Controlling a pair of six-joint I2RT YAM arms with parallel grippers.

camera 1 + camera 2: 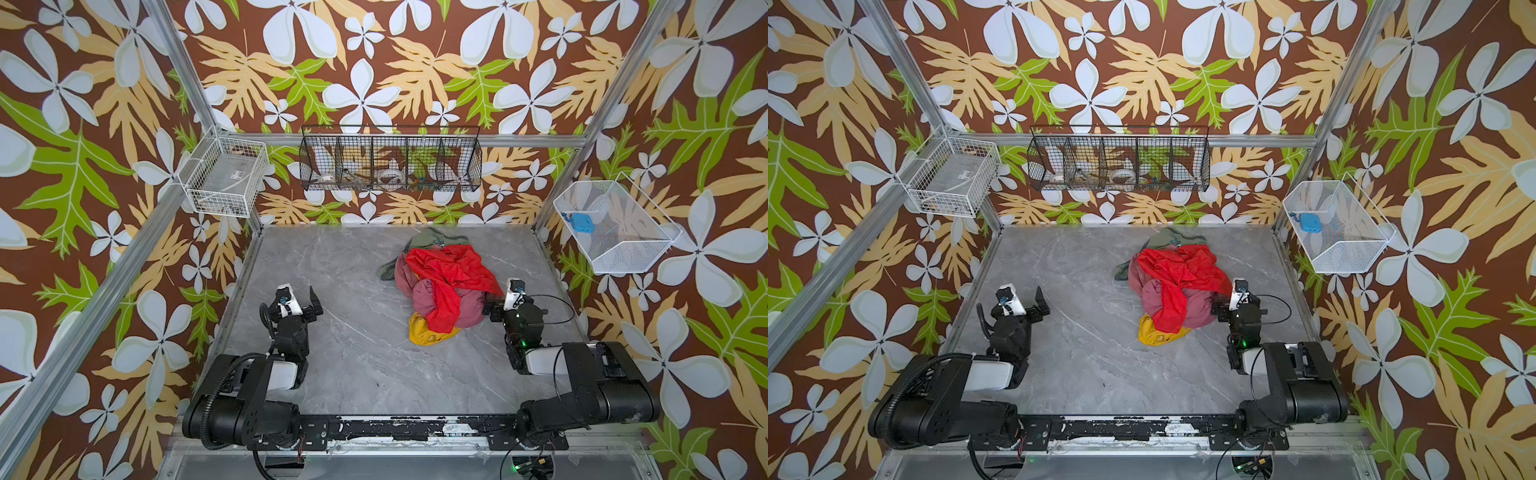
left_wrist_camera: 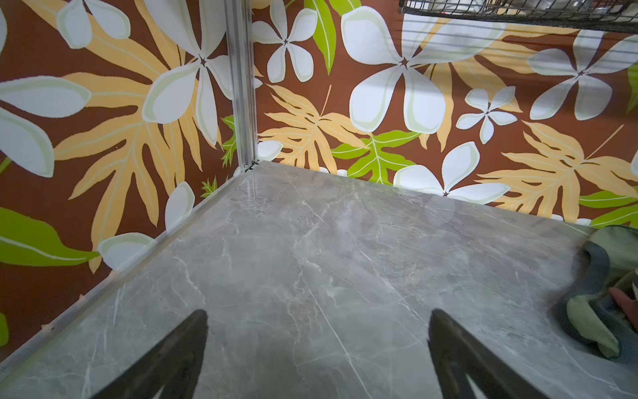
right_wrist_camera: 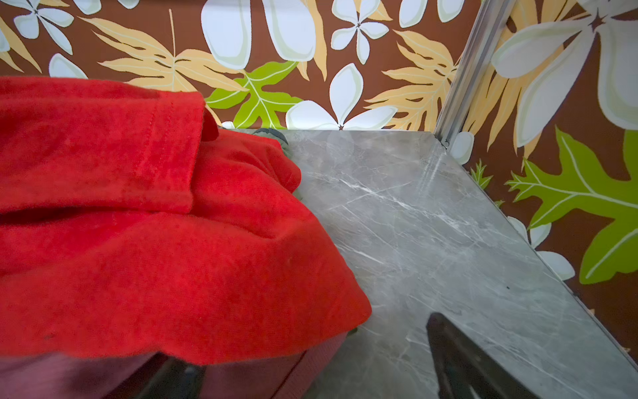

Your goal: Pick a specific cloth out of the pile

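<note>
The pile (image 1: pixel 440 286) (image 1: pixel 1173 286) lies right of the table's middle: a bright red cloth (image 3: pixel 145 221) on top, dusty pink-maroon under it, mustard yellow at the front. The cloth (image 1: pixel 436 239) (image 1: pixel 1168 240), olive-green, sticks out at the pile's far side, mostly buried. Its grey-blue trim shows in the left wrist view (image 2: pixel 618 248). My left gripper (image 1: pixel 301 301) (image 2: pixel 318 312) is open over bare table, well left of the pile. My right gripper (image 1: pixel 491 306) (image 3: pixel 310 345) is open at the pile's right edge, with one finger under the red cloth and the pink-maroon hem between the jaws.
The grey marble table (image 1: pixel 353 357) is walled on three sides. A white wire basket (image 1: pixel 226 178) hangs at the back left and a black wire basket (image 1: pixel 390 158) on the back wall. A white mesh basket (image 1: pixel 615 226) on the right holds a blue object.
</note>
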